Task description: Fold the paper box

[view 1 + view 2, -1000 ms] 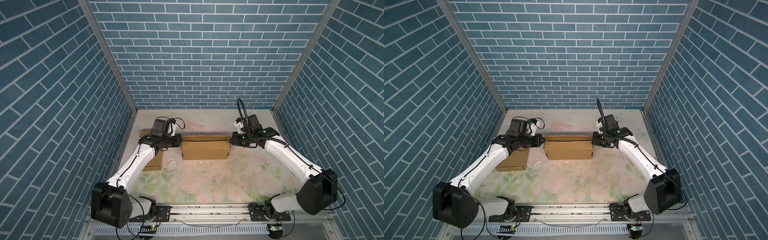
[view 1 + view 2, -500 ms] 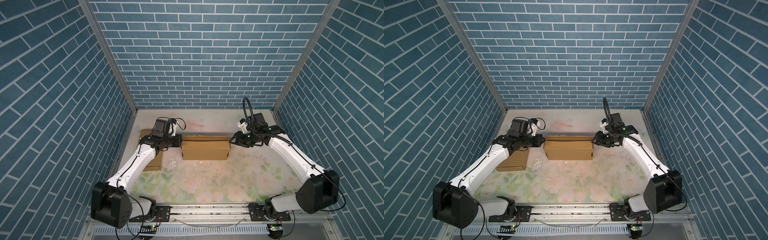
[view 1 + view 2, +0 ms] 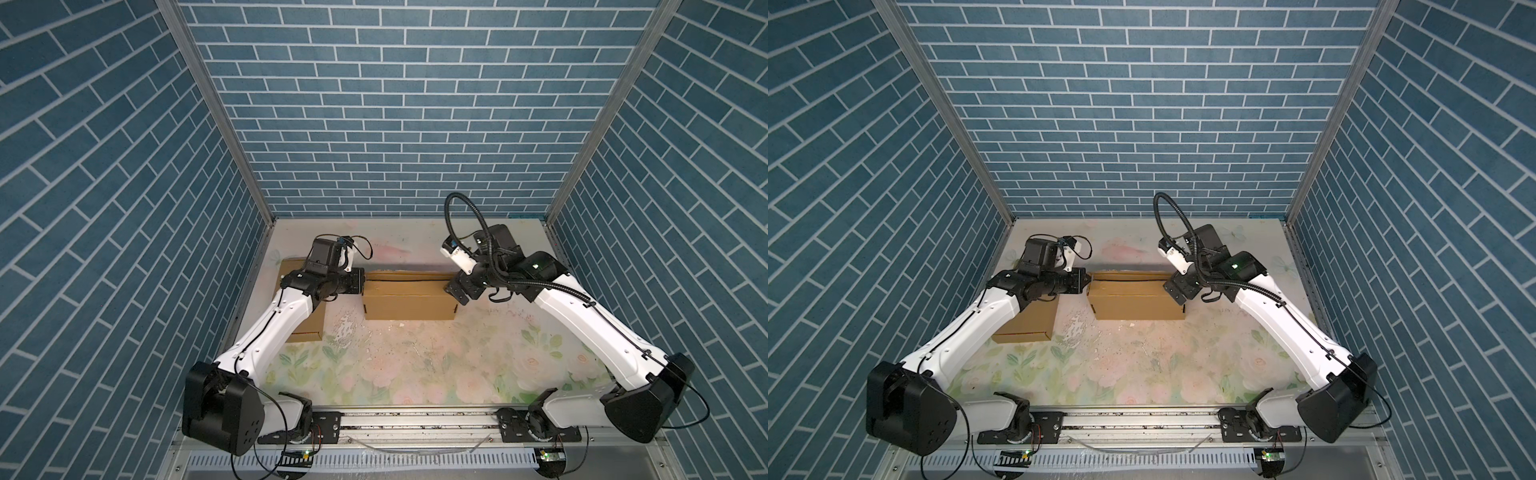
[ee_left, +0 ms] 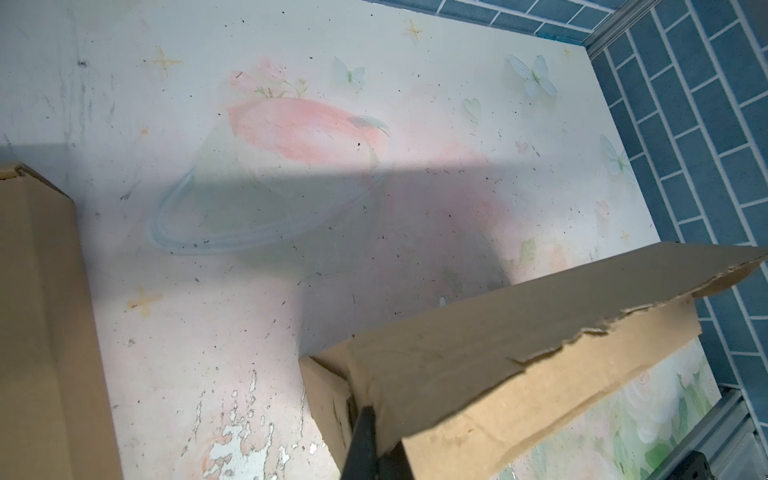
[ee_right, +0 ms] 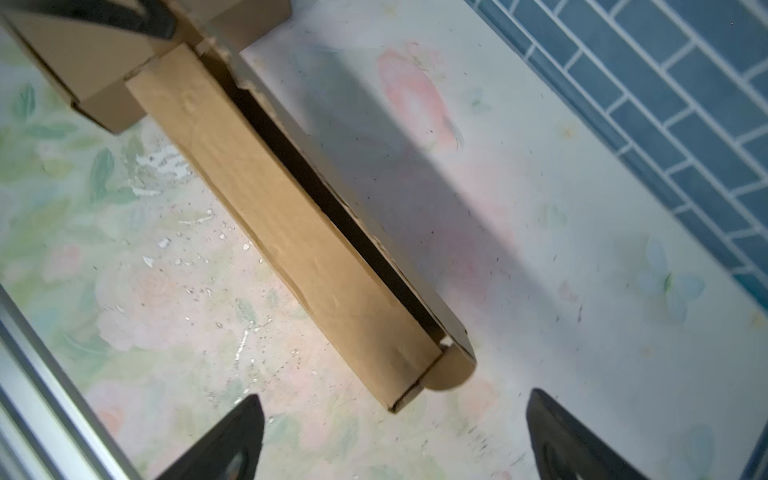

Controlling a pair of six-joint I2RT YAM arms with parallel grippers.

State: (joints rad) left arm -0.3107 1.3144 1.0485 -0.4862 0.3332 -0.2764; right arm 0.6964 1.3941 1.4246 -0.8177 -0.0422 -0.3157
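walls: blue brick-pattern walls [image 3: 386,124] close in the back and both sides
tabletop: pale floral tabletop [image 3: 415,365], with worn, flaked patches just in front of the box's left end
paper box: brown paper box [image 3: 409,301] lies lengthwise across the back middle of the tabletop, between the two grippers, seen in both top views [image 3: 1138,303]
box top: a dark slit [image 5: 332,203] runs lengthwise near the back edge, so the top is not closed flush
flap: in the left wrist view a flap [image 4: 519,324] with a ragged, torn edge lies along the top of the box
tab: a rounded tab [image 5: 451,372] sticks out at the box's right end
left gripper: left gripper [image 3: 360,283] sits at the box's left end, jaws pressed together; in the left wrist view its dark fingers [image 4: 365,440] touch the flap's near corner; whether cardboard is pinched between them i cannot tell
right gripper: right gripper [image 3: 457,293] is just beside the box's right end, jaws spread wide; in the right wrist view its fingers [image 5: 232,440] stand clear of the box end, one to each side, holding nothing
second cardboard box: a second cardboard box [image 3: 305,320] lies at the left side of the tabletop, partly under the left arm, apart from the paper box
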